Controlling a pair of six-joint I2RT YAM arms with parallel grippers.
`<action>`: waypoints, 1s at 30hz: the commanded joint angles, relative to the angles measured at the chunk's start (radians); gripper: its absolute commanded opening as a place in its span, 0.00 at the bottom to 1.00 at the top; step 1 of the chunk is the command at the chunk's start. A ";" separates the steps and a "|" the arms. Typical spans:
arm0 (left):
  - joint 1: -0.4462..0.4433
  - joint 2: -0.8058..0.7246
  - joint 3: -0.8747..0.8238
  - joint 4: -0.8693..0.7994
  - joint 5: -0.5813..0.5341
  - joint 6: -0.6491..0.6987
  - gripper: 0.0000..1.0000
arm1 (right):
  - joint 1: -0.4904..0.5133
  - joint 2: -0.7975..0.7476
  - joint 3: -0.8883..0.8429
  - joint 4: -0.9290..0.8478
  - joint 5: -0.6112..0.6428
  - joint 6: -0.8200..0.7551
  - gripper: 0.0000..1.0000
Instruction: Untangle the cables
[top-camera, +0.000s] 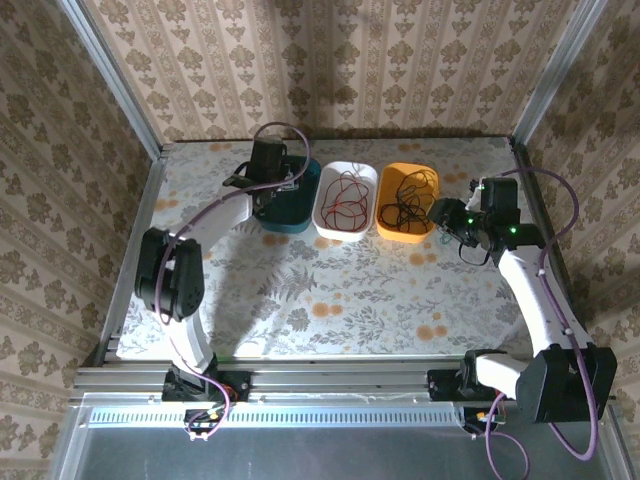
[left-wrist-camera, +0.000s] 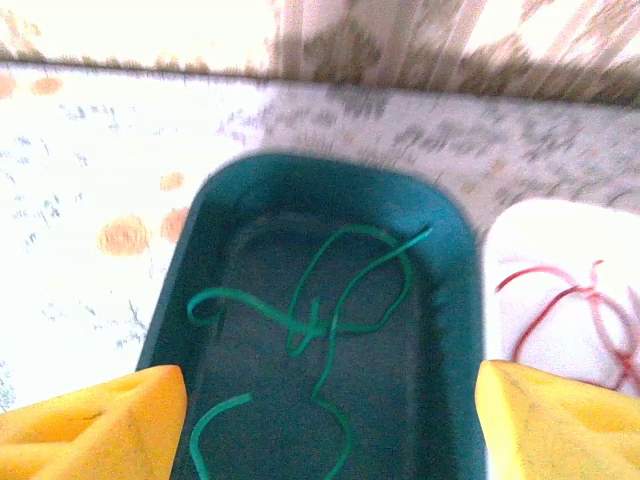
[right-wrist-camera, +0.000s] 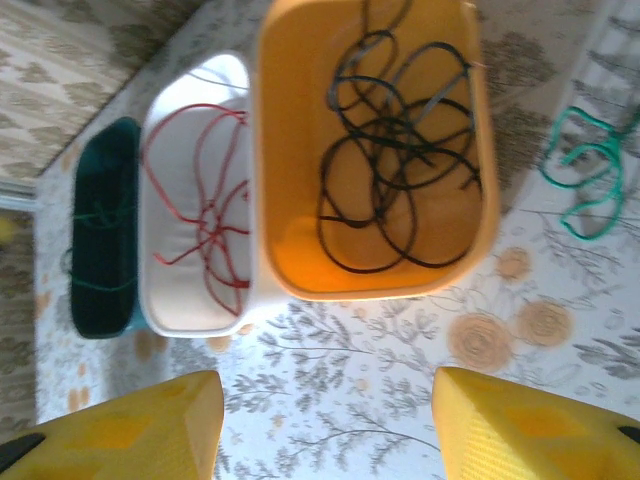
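Cables (right-wrist-camera: 385, 140) are sitting mostly sorted: black cable in the orange bin (right-wrist-camera: 290, 150), red cable (right-wrist-camera: 215, 235) in the white bin (right-wrist-camera: 172, 300) at its 9 o'clock, green cable (left-wrist-camera: 320, 320) in the teal bin (left-wrist-camera: 455, 300). A stray green strand (right-wrist-camera: 580, 170) is lying on the worktop (right-wrist-camera: 350, 340) at the orange bin's 3 o'clock. Left pincer (left-wrist-camera: 330, 375) is hovering over the teal bin, fingers apart and holding nothing. Right pincer (right-wrist-camera: 328, 385) is gaping too. They're looking light, limp and snaggy, so I'm judging a pinch on an outer loop safest.
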 joint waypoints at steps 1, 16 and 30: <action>-0.018 -0.071 -0.051 0.012 -0.066 0.051 0.77 | -0.026 0.045 0.022 -0.111 0.111 0.020 0.59; -0.085 -0.085 -0.203 0.083 -0.008 -0.047 0.77 | -0.104 0.444 0.114 -0.086 0.205 0.053 0.55; -0.085 -0.102 -0.204 0.083 -0.016 -0.037 0.77 | -0.099 0.581 0.202 -0.051 0.282 0.130 0.48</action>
